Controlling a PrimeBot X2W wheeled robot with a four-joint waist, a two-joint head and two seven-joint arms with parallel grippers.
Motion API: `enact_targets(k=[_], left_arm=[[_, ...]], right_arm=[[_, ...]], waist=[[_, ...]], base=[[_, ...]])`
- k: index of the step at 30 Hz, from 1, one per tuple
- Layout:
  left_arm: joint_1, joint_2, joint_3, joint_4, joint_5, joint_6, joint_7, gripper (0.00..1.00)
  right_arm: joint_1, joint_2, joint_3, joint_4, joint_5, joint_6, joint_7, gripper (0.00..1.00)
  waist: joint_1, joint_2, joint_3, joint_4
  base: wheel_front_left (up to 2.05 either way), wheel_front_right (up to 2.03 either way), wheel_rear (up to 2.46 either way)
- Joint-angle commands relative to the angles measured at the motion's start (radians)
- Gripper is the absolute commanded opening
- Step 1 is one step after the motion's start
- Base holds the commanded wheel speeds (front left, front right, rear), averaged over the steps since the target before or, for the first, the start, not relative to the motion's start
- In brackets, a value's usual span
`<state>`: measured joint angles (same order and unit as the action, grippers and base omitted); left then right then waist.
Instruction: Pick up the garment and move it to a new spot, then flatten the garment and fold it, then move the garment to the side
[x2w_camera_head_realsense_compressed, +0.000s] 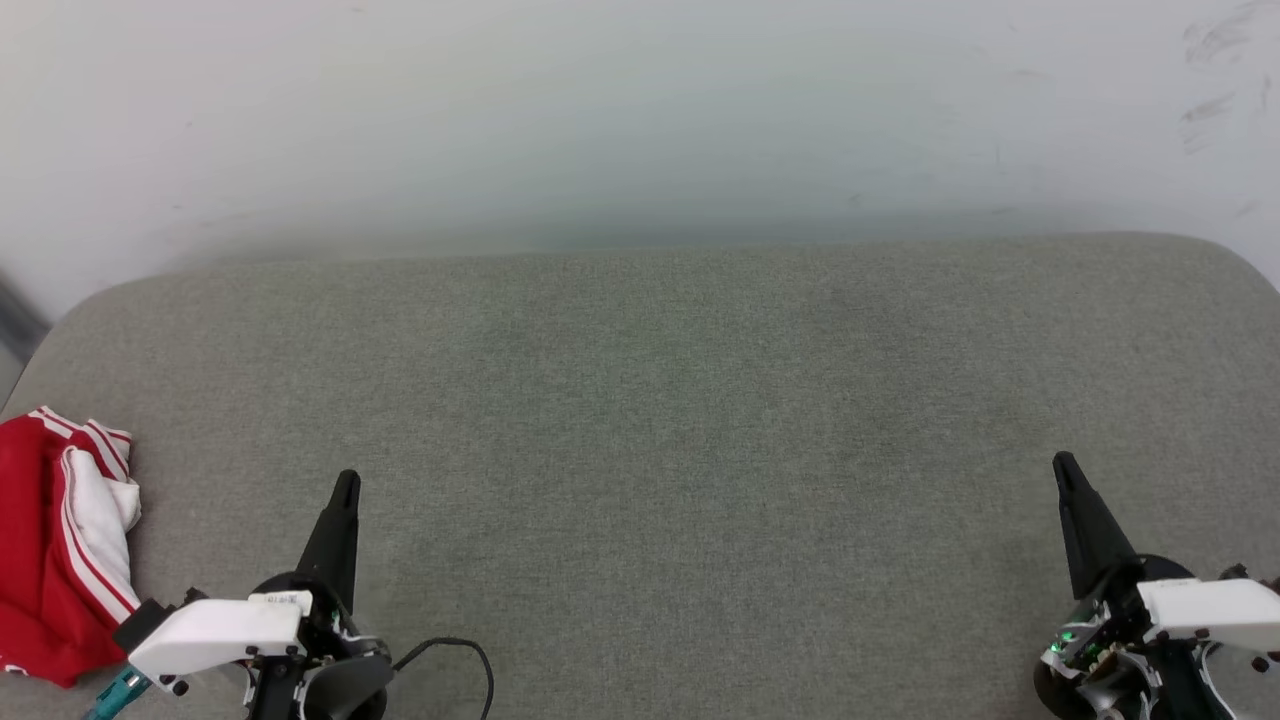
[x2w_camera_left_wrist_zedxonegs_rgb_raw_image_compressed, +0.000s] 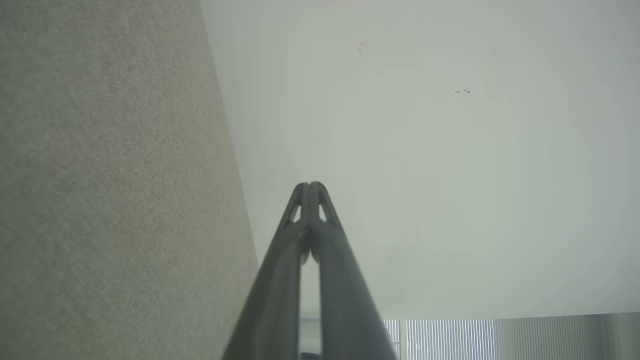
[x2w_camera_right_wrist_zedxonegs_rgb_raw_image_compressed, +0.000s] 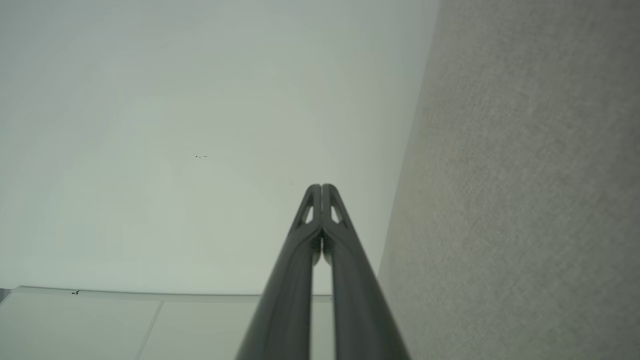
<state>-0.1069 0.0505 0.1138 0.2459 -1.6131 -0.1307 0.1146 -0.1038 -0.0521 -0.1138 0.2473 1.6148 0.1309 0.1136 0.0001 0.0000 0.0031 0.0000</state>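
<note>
A grey-green, fabric-covered pad (x2w_camera_head_realsense_compressed: 700, 400) with rounded far corners runs its far edge along the pale wall (x2w_camera_head_realsense_compressed: 600, 100) and carries one crumpled garment (x2w_camera_head_realsense_compressed: 45, 560), red with a white sleeve and red-and-white striped trim, which lies at the pad's left end, well apart from the wall.

The head view looks down on the grey fabric surface (x2w_camera_head_realsense_compressed: 700, 450). Both wrist views skim close along it, facing the wall (x2w_camera_left_wrist_zedxonegs_rgb_raw_image_compressed: 450, 175).
</note>
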Motion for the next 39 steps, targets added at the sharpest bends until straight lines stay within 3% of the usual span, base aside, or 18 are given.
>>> enact_targets(k=[1, 23, 31, 39], left_arm=[[0.001, 0.000, -0.001, 0.003, 0.000, 0.000, 0.000, 1.00], [0.031, 0.007, -0.117, -0.103, 0.089, 0.000, -0.094, 1.00], [0.043, 0.009, -0.154, -0.145, 0.170, 0.000, -0.128, 1.00], [0.051, 0.013, -0.178, -0.170, 0.283, 0.000, -0.158, 1.00]], right_arm=[[0.002, 0.000, 0.000, 0.003, 0.000, 0.000, 0.000, 1.00], [0.049, -0.001, 0.053, -0.092, -0.075, 0.000, -0.094, 1.00], [0.061, -0.003, 0.070, -0.123, -0.152, 0.000, -0.127, 1.00], [0.064, -0.007, 0.081, -0.146, -0.326, 0.000, -0.158, 1.00]], waist=[[0.0000, 0.0000, 0.000, 0.000], [0.0000, 0.0000, -0.005, 0.006], [0.0000, 0.0000, -0.008, 0.008], [0.0000, 0.0000, -0.010, 0.010]], base=[[0.00, 0.00, 0.00], [0.00, 0.00, 0.00], [0.00, 0.00, 0.00], [0.00, 0.00, 0.00]])
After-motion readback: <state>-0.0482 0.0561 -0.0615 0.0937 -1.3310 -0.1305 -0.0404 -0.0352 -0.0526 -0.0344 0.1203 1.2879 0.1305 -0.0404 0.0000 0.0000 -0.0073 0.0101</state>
